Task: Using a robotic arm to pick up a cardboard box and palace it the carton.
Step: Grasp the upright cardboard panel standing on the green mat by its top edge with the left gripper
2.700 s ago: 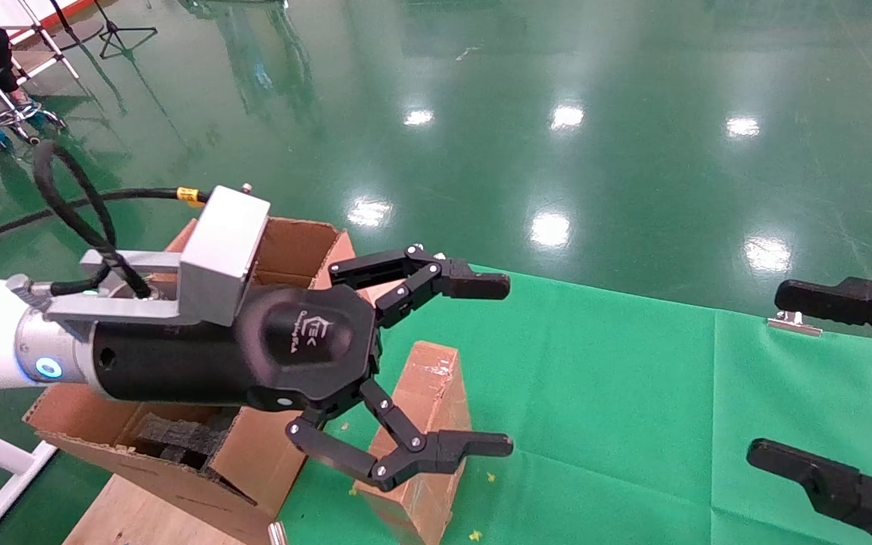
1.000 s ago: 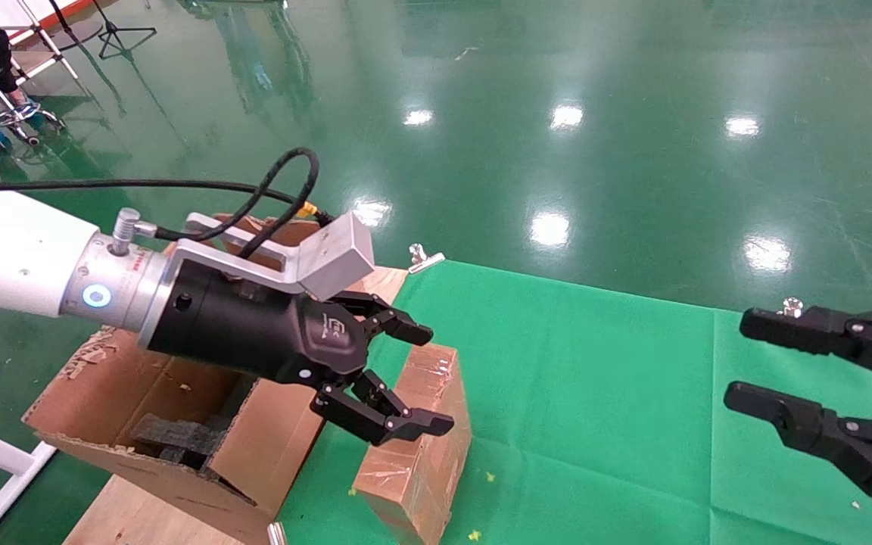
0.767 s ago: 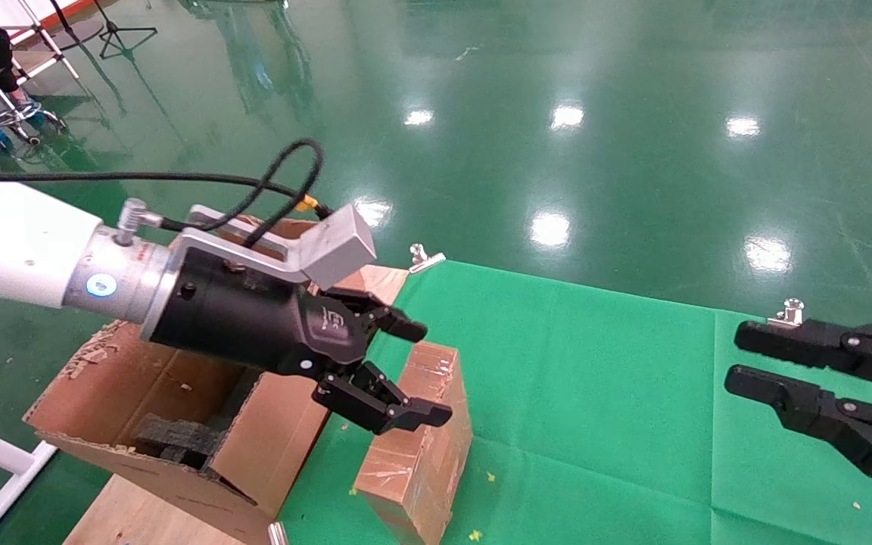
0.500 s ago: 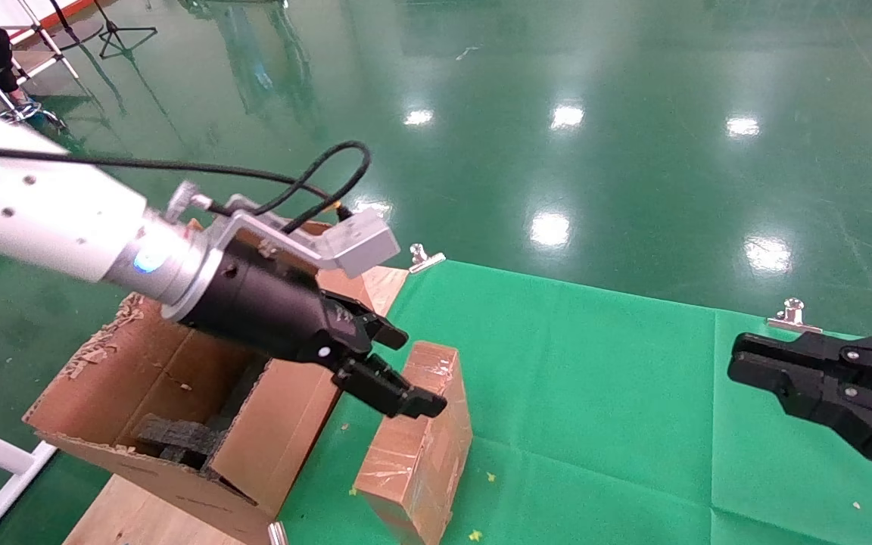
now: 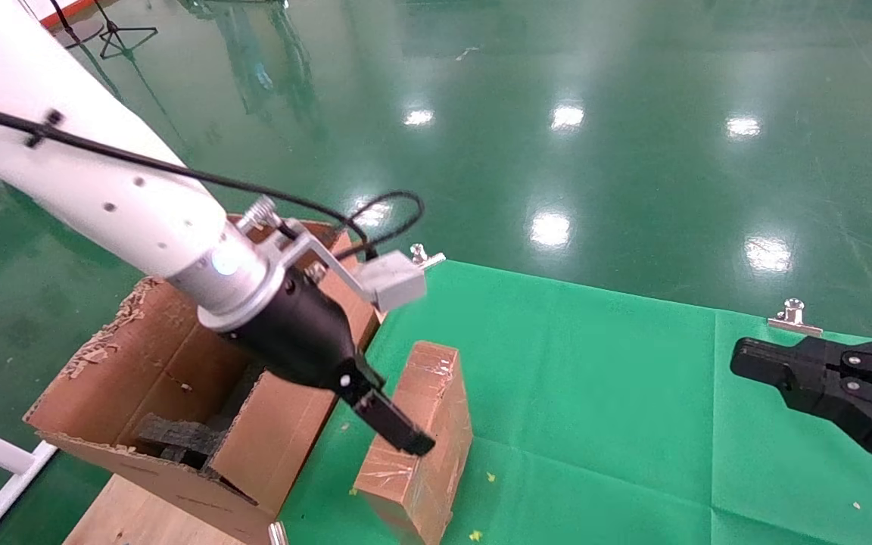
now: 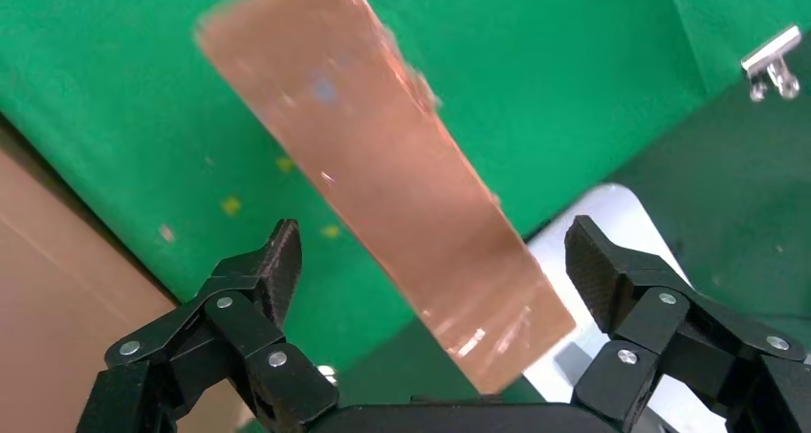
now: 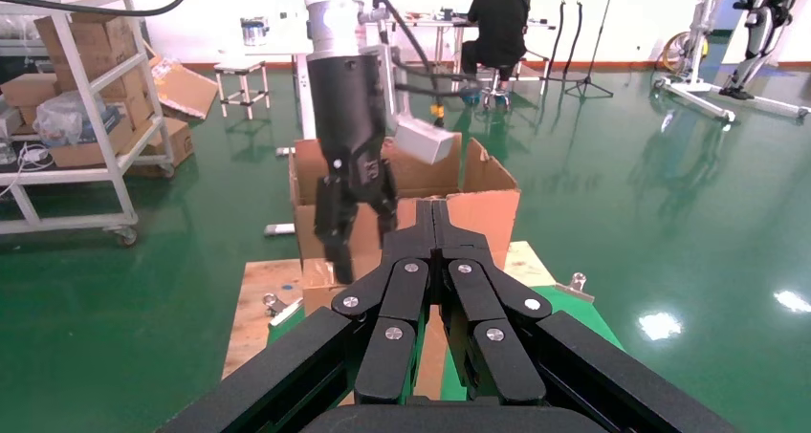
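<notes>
cardboard box [image 5: 427, 424] on edge, long axis front-to-back

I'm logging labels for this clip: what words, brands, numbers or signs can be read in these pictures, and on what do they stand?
None can be read.
The cardboard box: plain brown card under clear tape, no print.
The carton: bare card on every flap that shows.
The left gripper, open over the cardboard box: no marking in view.
The right gripper, shut, off to the side: none.
Boxes on the shelf in the right wrist view: too small to read.
</notes>
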Robot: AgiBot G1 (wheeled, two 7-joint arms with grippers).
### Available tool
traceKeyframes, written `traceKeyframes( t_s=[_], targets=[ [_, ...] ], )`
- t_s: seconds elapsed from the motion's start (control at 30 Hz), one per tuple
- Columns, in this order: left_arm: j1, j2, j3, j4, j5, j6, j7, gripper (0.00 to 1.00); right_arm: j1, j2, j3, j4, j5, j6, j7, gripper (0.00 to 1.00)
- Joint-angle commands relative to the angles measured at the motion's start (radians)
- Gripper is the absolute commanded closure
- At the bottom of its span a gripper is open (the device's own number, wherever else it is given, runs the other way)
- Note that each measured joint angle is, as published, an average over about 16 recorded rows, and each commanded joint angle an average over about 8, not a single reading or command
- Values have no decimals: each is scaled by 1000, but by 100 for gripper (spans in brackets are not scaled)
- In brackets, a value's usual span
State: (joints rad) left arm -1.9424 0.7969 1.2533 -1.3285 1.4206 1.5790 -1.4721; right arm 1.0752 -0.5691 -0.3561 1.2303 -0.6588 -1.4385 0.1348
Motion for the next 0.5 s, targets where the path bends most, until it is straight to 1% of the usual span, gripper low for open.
traceKeyframes(
  t_s=[0.03,0.17,0.23,0.27,0.43,0.5],
  targets=[
    [-20,11,47,0,-7,-4,-26,0,0,0,0,0,0,0,0,100],
    [-31,24,95,-2,-16,-14,-51,0,0,0,0,0,0,0,0,99],
    [-34,29,111,-4,-19,-19,-60,0,0,0,0,0,0,0,0,74],
    [-35,31,118,-4,-20,-20,-63,8,0,0,0,0,0,0,0,61],
    [-42,38,143,-7,-23,-31,-69,70,0,0,0,0,0,0,0,0],
    [-45,39,147,-7,-24,-34,-68,95,0,0,0,0,0,0,0,0]
  ],
)
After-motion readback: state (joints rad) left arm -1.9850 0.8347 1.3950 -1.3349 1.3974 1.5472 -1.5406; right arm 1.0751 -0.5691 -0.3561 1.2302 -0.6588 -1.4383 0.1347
